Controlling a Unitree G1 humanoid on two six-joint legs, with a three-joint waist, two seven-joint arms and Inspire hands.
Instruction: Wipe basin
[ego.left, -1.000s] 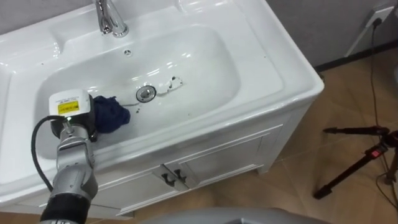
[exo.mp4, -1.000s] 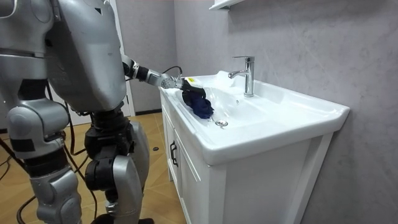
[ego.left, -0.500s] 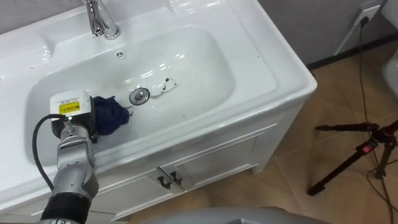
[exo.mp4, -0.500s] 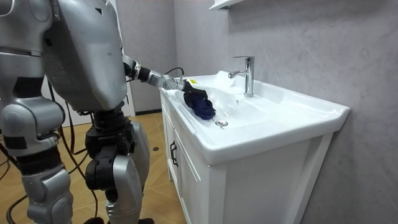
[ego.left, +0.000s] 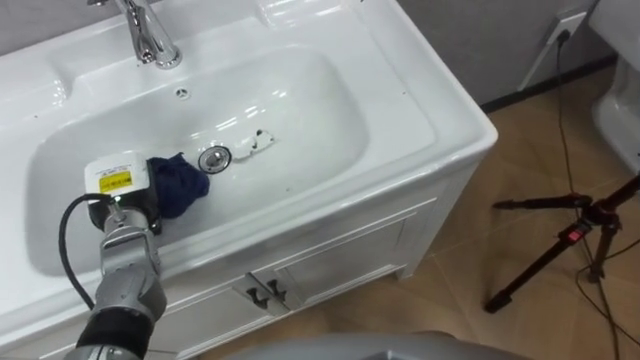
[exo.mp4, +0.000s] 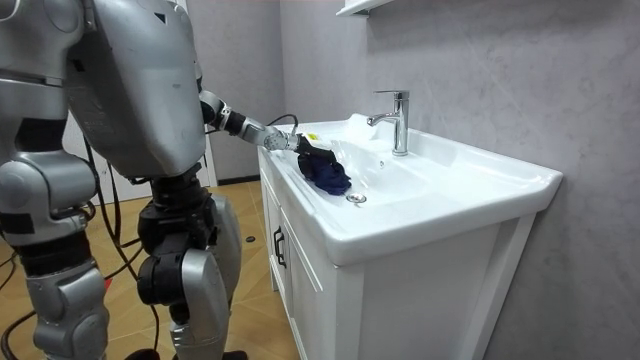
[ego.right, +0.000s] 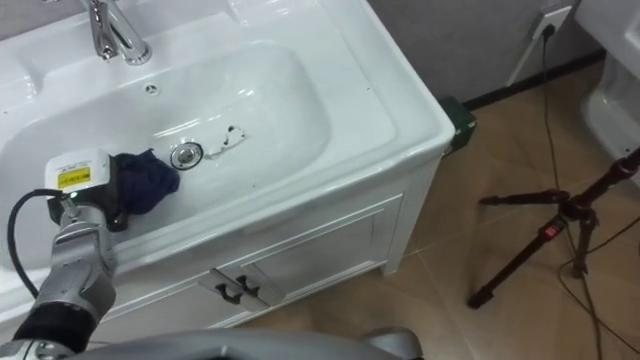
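A white basin (ego.left: 300, 100) is set in a white vanity, with a chrome tap (ego.left: 140, 35) at its back and a round drain (ego.left: 213, 158) in its floor. A bunched dark blue cloth (ego.left: 180, 185) lies on the basin floor just left of the drain. My left hand (ego.left: 128, 208) reaches over the front rim and is shut on the cloth. In the room view I stand at the vanity's front, left arm stretched out, with the left hand (exo.mp4: 285, 142) on the cloth (exo.mp4: 325, 172) in the bowl.
Below the front rim are white cabinet doors with dark handles (ego.left: 265, 293). On the wooden floor to the right stands a black tripod (ego.left: 560, 245), with a cable running up to a wall socket (ego.left: 560, 25). A white fixture (ego.left: 620, 90) sits at the far right.
My left hand has slid the cloth a little along the basin floor toward the drain. The eye view has shifted, so the basin sits further left and slightly lower.
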